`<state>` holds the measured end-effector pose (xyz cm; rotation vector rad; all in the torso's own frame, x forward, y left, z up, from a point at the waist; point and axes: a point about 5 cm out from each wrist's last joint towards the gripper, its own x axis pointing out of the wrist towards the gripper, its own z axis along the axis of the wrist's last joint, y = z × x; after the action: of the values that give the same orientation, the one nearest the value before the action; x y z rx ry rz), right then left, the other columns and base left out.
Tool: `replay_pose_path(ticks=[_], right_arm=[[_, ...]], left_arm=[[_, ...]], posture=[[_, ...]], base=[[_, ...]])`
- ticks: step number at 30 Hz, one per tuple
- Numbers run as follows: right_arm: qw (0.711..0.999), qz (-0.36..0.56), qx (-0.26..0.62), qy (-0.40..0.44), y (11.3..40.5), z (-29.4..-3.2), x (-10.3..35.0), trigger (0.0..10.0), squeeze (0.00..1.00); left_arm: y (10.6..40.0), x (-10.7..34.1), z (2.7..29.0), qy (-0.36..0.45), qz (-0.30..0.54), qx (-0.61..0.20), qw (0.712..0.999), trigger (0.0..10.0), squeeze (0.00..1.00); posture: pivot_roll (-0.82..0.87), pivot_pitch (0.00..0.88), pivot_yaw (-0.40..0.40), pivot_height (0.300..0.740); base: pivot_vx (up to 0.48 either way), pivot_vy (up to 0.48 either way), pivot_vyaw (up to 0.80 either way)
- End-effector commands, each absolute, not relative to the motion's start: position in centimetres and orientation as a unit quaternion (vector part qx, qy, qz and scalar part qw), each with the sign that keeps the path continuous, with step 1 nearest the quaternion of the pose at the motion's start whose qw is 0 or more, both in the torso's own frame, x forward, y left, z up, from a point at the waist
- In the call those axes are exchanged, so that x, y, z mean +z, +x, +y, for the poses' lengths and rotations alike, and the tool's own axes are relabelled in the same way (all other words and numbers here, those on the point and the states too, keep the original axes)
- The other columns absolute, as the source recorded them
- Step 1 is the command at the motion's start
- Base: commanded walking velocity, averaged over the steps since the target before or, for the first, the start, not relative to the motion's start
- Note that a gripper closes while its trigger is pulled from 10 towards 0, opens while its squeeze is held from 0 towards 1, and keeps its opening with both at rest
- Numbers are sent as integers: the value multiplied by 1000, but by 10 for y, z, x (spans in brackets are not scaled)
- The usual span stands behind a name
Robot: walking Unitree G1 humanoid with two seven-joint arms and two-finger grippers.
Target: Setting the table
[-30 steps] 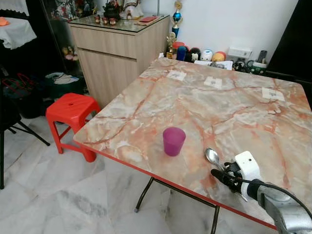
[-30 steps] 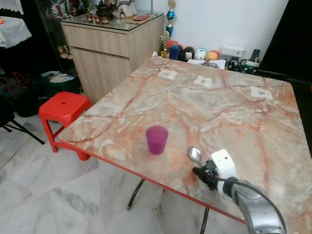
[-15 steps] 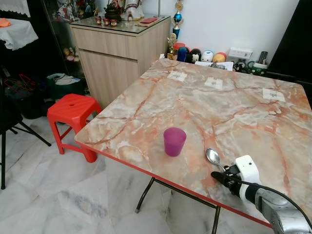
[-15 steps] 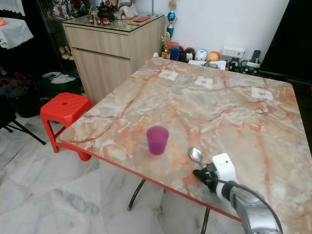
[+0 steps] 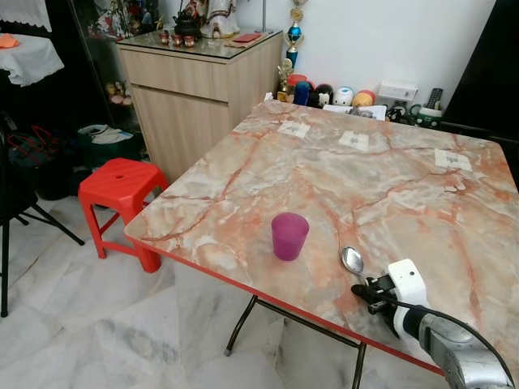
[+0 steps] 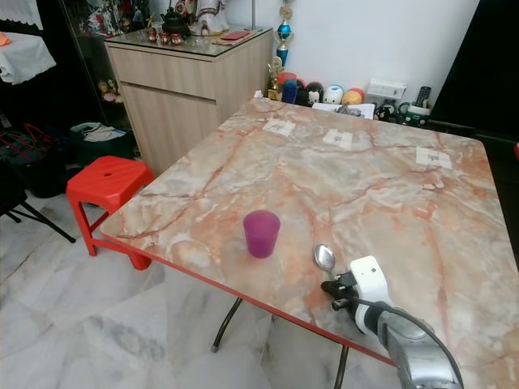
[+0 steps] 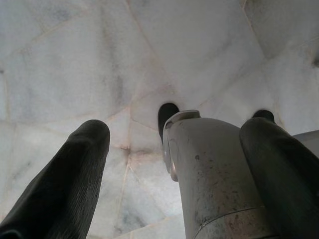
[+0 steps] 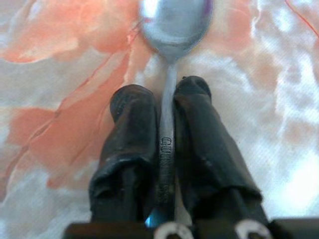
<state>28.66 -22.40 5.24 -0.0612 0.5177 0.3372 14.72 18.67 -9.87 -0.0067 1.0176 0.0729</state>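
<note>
Spoon (image 8: 168,94) placement is the step in hand: the metal spoon lies low over the marble worktop (image 5: 389,178), near its front edge and just beside the purple cup (image 5: 289,235), on the cup's right. The right tool (image 6: 333,292) has both black fingers (image 8: 127,144) pinched onto the spoon's handle, so the bowl points away from the robot toward the middle of the worktop. That grip on the handle close to the bowl keeps the bowl free and lets the spoon be laid flat; whether the bowl already touches the marble I cannot tell. Setting it beside the cup makes sense for a place setting at this edge. The left tool (image 7: 169,164) hangs idle over the white tiled floor (image 7: 75,59), its fingers spread wide with nothing between them.
</note>
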Motion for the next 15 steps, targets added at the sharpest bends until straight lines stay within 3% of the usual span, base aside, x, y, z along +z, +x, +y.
replay_pose_path(ticks=[1, 8, 15], right_arm=[[946, 289, 141, -34, 281, -230, 40, 0, 0], [951, 279, 130, -36, 283, -227, 39, 0, 0], [984, 165, 61, -3, 298, -219, 64, 0, 0]], left_arm=[[142, -101, 186, -7, 498, 33, 867, 10000, 0], [142, -101, 185, -8, 499, 32, 866, 10000, 0], [140, -102, 185, -6, 501, 33, 865, 10000, 0]], posture=[[53, 0, -1, 740], [53, 0, -5, 740], [49, 0, -11, 740]], base=[[0, 0, 0], [0, 0, 0], [0, 0, 0]])
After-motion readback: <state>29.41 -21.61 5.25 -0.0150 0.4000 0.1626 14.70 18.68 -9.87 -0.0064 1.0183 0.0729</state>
